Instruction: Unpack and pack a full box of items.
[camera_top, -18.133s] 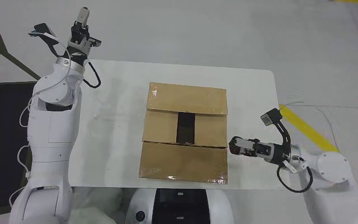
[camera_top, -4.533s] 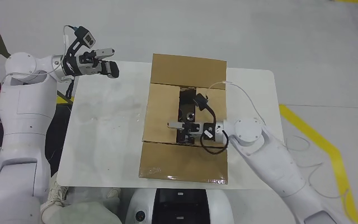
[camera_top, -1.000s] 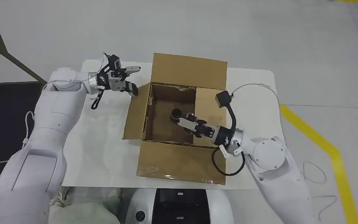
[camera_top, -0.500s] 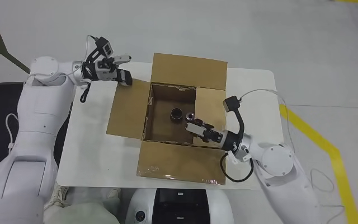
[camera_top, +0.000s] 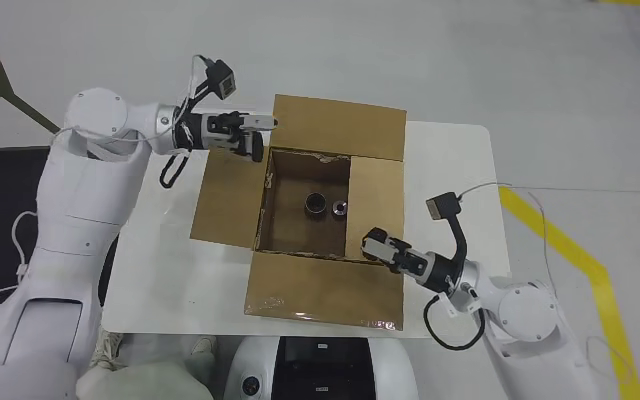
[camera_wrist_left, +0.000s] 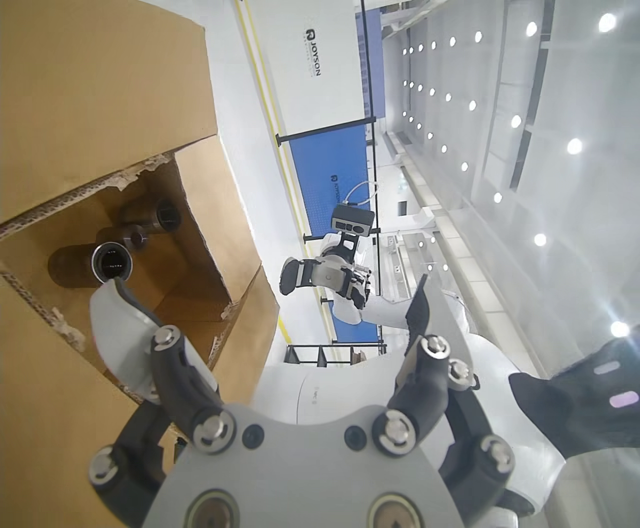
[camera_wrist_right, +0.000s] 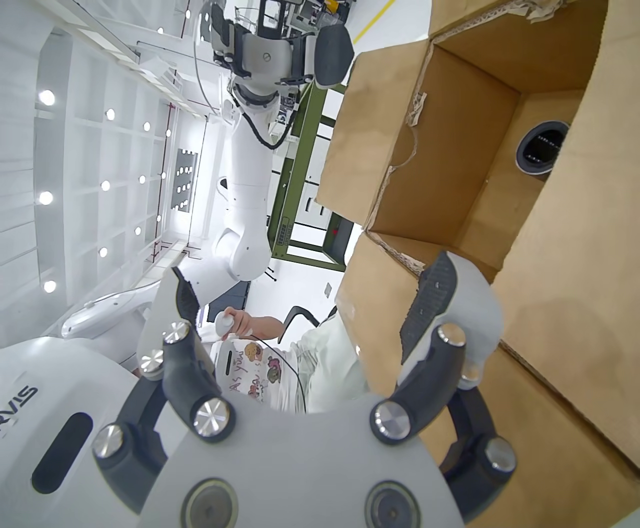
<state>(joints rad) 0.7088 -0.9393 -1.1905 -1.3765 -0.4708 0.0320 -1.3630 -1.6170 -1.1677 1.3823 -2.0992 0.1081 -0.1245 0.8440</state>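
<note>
My left tool (camera_top: 262, 137) hangs released over the far left corner of the box (camera_top: 340, 125), fingers spread with nothing between them; I judge it sits there because the left flap (camera_top: 228, 200) just below it is folded out flat onto the table (camera_top: 165, 270), which leaves the mouth open; inside, on the box floor, a dark tube (camera_top: 316, 204) stands with a smaller dark piece (camera_top: 338, 209) just beside it, both untouched, so unpacking has not yet begun; the right flap (camera_top: 375, 200) is still folded inward, covering the right part of the box; my right tool (camera_top: 372, 246) waits at the near right corner, released as well, one finger close against the cardboard and gripping nothing; the table is plain white; around it a pale floor with a yellow line (camera_top: 560, 235), and a bright hall with rows of ceiling lights.
</note>
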